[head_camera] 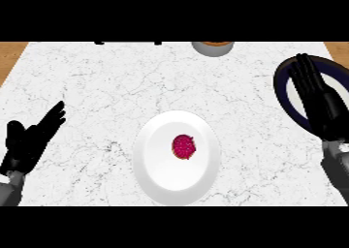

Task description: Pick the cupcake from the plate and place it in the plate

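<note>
A small cupcake (183,147) with pink-red topping sits in the middle of a white plate (157,167) at the counter's centre front. A dark blue plate (283,92) with a white ring lies at the right edge. My right hand (322,104) lies over that dark plate with fingers straight, holding nothing, and hides much of the plate. My left hand (28,138) rests open at the lower left, fingers pointing up and right, well apart from the white plate.
A grey cup or bowl (212,47) with a brown inside stands at the counter's back edge. A dark handle-like object (129,42) shows at the back left. Wood-coloured floor (6,60) borders the white marble counter (113,87) at both upper corners.
</note>
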Available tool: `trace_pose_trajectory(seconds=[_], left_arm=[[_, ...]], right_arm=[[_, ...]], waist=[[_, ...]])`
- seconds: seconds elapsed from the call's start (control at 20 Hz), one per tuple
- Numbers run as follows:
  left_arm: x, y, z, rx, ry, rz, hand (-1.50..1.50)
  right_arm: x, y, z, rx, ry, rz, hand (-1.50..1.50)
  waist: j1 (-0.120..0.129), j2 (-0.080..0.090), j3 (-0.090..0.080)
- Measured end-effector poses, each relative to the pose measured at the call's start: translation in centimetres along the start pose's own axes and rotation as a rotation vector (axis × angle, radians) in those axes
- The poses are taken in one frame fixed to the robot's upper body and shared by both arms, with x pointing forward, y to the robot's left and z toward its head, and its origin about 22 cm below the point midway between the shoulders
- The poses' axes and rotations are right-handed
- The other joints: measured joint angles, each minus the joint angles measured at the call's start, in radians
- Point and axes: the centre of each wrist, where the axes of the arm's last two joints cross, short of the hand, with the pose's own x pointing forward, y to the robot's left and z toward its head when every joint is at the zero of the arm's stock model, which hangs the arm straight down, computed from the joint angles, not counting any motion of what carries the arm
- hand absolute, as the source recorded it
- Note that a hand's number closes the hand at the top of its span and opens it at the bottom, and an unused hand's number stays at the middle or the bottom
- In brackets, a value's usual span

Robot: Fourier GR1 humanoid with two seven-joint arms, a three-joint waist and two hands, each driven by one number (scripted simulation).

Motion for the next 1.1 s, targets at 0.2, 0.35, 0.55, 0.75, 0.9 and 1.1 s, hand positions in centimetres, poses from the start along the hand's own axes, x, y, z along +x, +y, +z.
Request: trace_pose_trajectory(seconds=[0.2, 0.35, 0.55, 0.75, 0.9, 1.1], left_arm=[[-0.2, -2.2, -0.1, 0.045, -0.009, 0.031, 0.0], [0.0, -3.8, -0.4, 0.086, -0.01, 0.061, 0.0], [-0.4, -4.9, -0.3, 0.094, 0.009, 0.099, 0.0], [-0.7, -7.0, 0.0, 0.12, 0.008, 0.135, 0.0], [-0.4, -7.8, 0.0, 0.132, 0.003, 0.147, 0.0], [0.2, -8.1, 0.1, 0.13, 0.005, 0.147, 0.0]], right_arm=[[0.4, 4.7, -0.4, 0.124, 0.014, -0.084, 1.5], [1.5, 7.5, -1.1, 0.246, -0.009, -0.024, 1.5], [2.1, 5.9, -1.5, 0.264, -0.12, 0.442, 1.5], [-2.2, 10.6, 1.8, 0.134, -0.092, 0.266, -1.5], [-4.2, 13.1, 3.9, 0.14, -0.124, 0.077, -1.5], [-6.8, 13.7, 4.8, 0.284, -0.156, 0.106, -1.5]], waist=[[0.006, -0.008, -0.001], [0.018, -0.018, -0.011], [0.015, -0.03, -0.017], [0.005, -0.014, -0.003], [0.005, -0.009, 0.001], [0.007, -0.009, 0.0]])
